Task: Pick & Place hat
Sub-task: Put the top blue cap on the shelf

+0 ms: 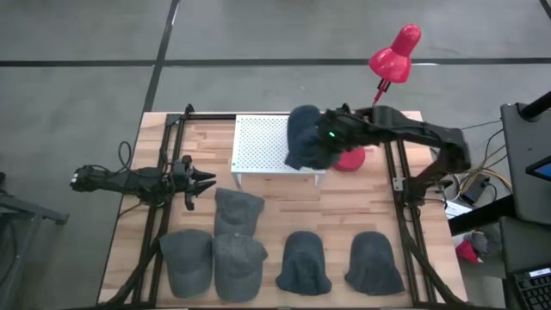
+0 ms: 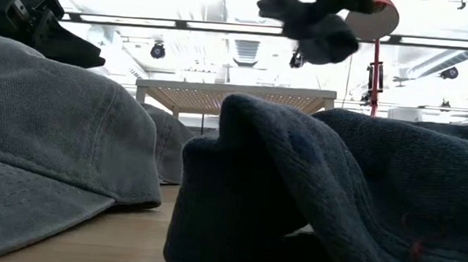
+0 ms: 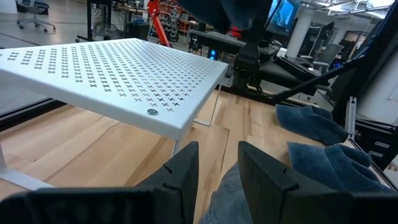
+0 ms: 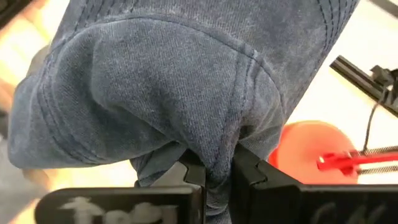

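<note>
Denim-blue hat (image 1: 306,138) held aloft, pinched by the right gripper (image 1: 325,138) over the white perforated rack's (image 1: 263,142) right end, upper centre of the high view.

Fabric bunched between clenched fingers (image 4: 244,169); red lamp (image 1: 392,58) just right of it, base (image 4: 309,163) beneath. Five more hats (image 1: 301,260) lie along the lower part of the light wooden tabletop (image 1: 284,200). Left gripper (image 1: 202,181) rests mid-left, fingers (image 3: 186,171) parted, grasping nothing. Grey concrete floor (image 1: 86,34) surrounds the table; ceiling lights and workshop clutter show beyond.
</note>
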Motion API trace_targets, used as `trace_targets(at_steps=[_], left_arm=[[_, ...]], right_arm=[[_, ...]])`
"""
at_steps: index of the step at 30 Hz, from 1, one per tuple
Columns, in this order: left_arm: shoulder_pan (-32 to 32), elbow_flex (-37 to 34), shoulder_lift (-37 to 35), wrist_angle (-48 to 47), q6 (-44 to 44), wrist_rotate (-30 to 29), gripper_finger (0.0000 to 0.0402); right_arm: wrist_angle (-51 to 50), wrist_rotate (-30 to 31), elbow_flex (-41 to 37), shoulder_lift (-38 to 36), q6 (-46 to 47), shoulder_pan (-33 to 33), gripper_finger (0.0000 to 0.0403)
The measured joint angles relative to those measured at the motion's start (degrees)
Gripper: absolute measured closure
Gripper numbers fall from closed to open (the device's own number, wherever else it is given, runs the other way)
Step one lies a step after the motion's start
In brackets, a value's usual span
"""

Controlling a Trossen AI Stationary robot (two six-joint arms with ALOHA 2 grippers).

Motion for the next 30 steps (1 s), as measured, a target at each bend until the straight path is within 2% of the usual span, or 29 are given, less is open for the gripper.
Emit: trace_targets(at_steps=[3,11,20,30], left_arm=[[0.0,0.0,0.0,0.0,0.0,0.0,0.0287],[0.0,0.0,0.0,0.0,0.0,0.0,0.0287],[0.0,0.0,0.0,0.0,0.0,0.0,0.0287],[0.0,0.0,0.0,0.0,0.0,0.0,0.0287]], right_arm=[[-0.5,-2.6,4.7,4.2,0.0,-2.6,0.038],[-6.6,-2.9,13.6,14.6,0.1,-6.5,0.038],[-11.9,-3.1,15.4,21.2,0.3,-7.6,0.038],[-12.0,-3.9,15.3,22.3,5.8,-8.0,0.038]])
